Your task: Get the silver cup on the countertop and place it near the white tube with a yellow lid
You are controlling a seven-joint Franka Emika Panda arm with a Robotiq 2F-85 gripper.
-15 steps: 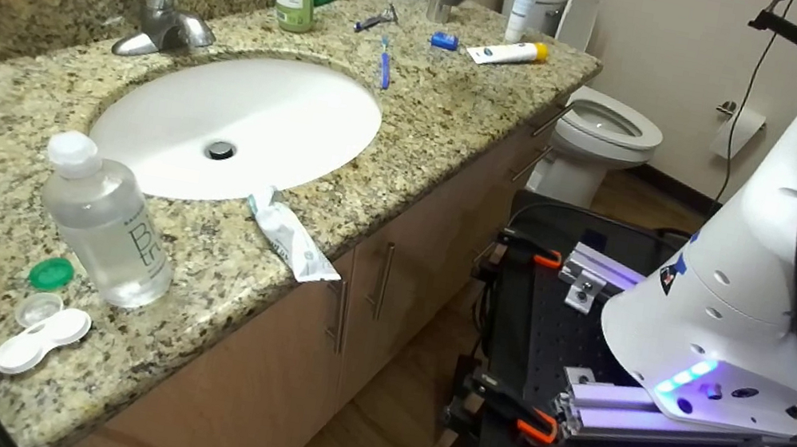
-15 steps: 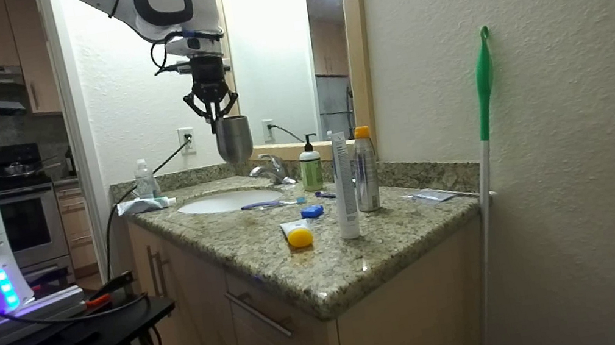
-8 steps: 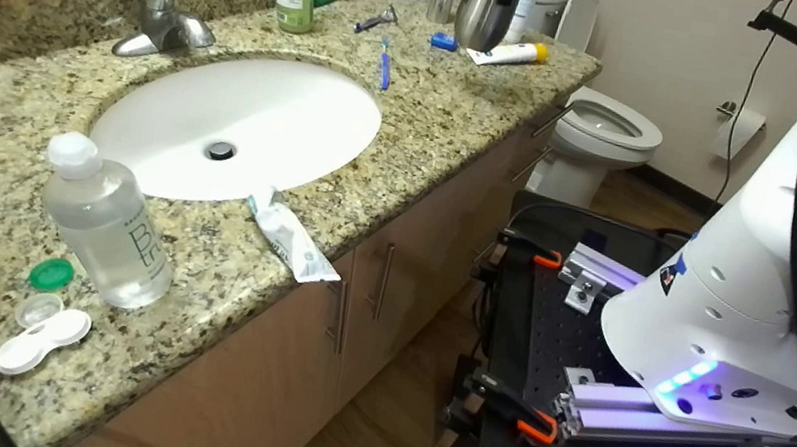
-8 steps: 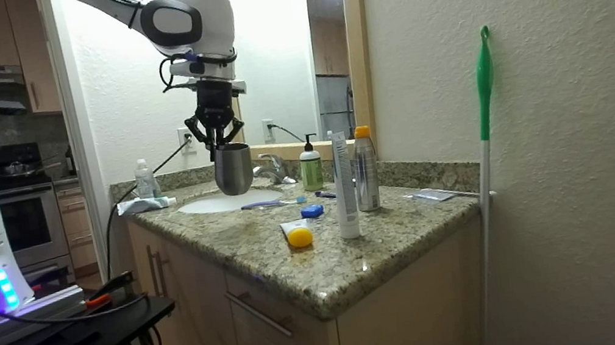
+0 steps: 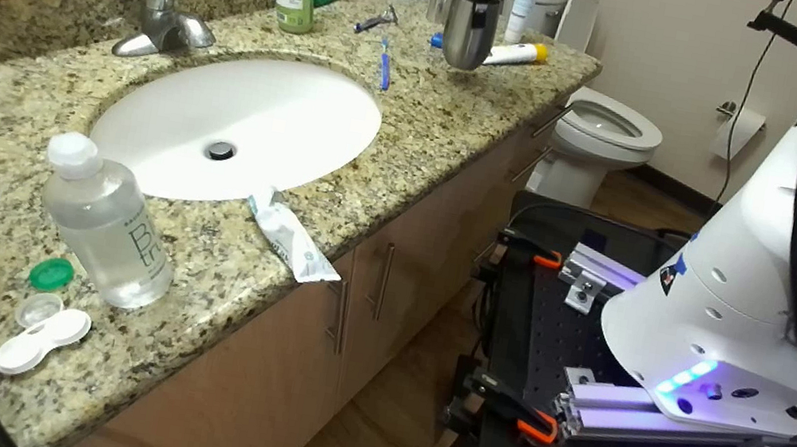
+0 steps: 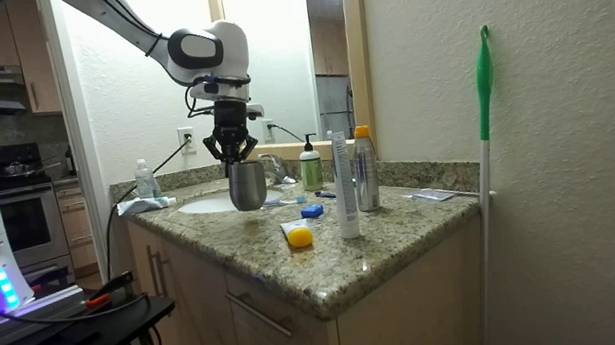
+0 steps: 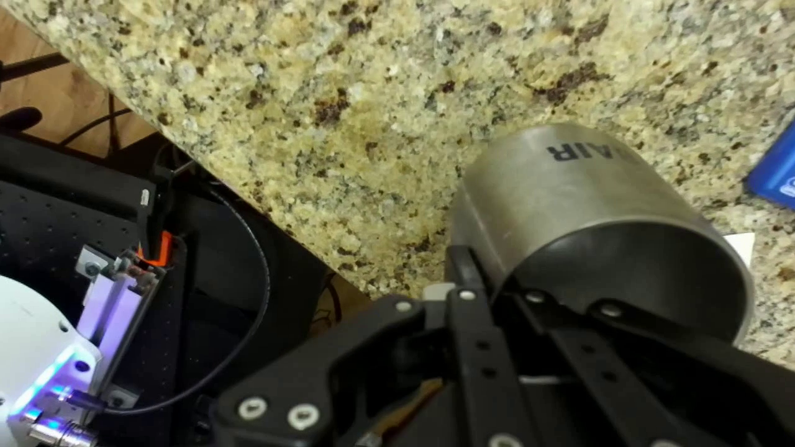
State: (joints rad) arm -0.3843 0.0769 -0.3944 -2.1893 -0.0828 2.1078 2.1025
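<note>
Cup (image 6: 248,187): hangs near upright just above counter (image 6: 256,239), apart from yellow-lid tube (image 6: 297,233).
Jaws: narrow, pinch cup's wall at the rim, one finger (image 7: 464,270) on its outside.
Yellow-lid tube: lies on counter, partly behind cup in an exterior view.
Blue box (image 6: 312,211): near yellow-lid tube.
Tall tube (image 6: 344,191): stands near both.

Surface (image 6: 279,263): open strip along front edge
Toward the edge by the toilet (image 5: 609,147), yellow-lidded tube (image 6: 298,234), standing tube (image 6: 345,191) and can (image 6: 367,178) obstruct; soap bottle (image 6: 311,169) near back edge.
</note>
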